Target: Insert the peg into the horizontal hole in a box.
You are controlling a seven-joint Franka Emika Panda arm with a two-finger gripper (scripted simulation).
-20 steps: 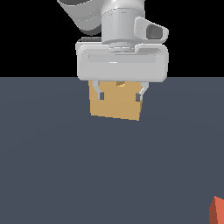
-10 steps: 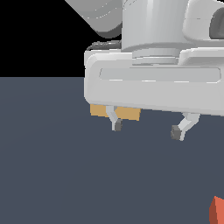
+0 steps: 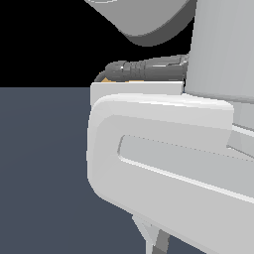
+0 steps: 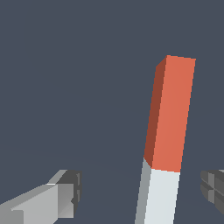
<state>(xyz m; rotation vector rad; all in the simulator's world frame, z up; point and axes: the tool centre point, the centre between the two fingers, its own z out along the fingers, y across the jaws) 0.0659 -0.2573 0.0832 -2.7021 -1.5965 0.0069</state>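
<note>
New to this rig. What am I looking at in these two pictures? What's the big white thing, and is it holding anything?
Both are simulator renders of one robot arm. The exterior view comes from a camera off the arm; the big white shape filling it is the arm's hand, very close to the lens, with one finger poking out below. The box is almost wholly hidden behind it. The wrist view comes from a camera on the hand, looking past the claw. There the peg, half orange-red and half pale grey, lies on the dark grey floor between the two open fingers. Neither touches it, so nothing is held yet.
</note>
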